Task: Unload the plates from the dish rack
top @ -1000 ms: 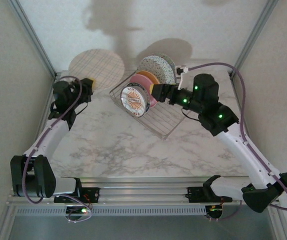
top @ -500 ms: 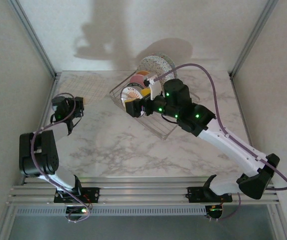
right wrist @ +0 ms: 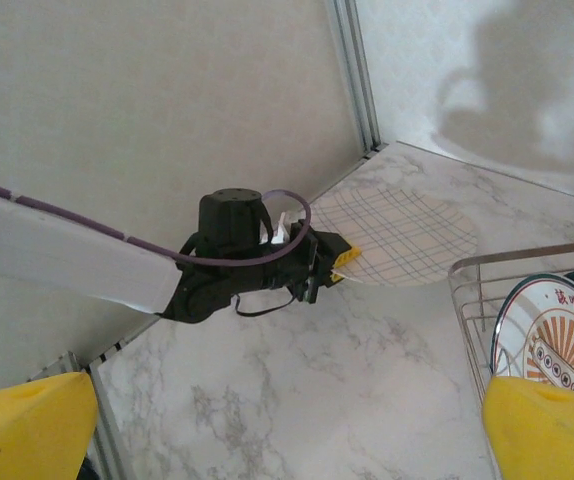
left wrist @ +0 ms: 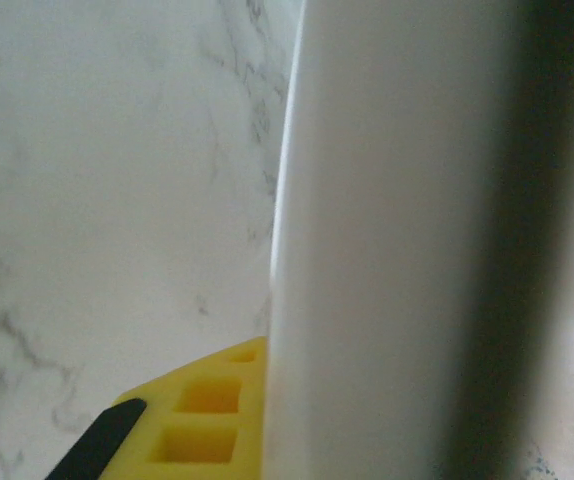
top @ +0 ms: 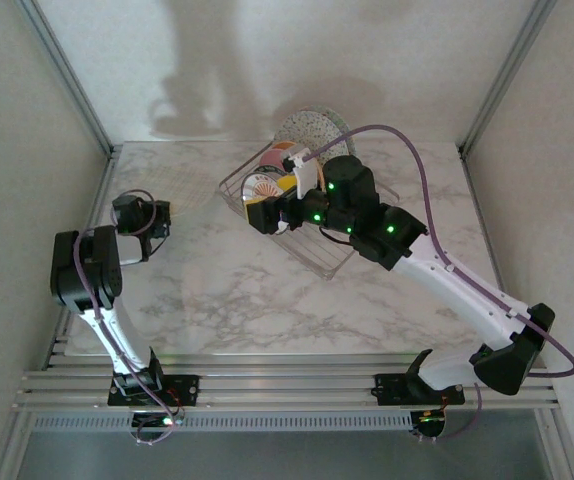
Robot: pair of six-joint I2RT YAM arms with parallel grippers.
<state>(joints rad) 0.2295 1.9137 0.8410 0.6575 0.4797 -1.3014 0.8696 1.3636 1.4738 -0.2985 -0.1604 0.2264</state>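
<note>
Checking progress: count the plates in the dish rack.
At least 5 seen: sunburst plate at the front, green-rimmed, pink and orange plates behind it, floral plate at the back; the right arm may hide more.

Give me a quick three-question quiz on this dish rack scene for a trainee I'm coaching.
1. True or false: the checked plate lies flat on the table, outside the dish rack.
2. Which plate is closest to the right gripper? A, the sunburst plate; B, the checked plate; C, the speckled plate.
3. Fill in the blank: in the right wrist view, the right gripper's jaws stand ____.
Key: 1 false; 2 A; 3 open.
</note>
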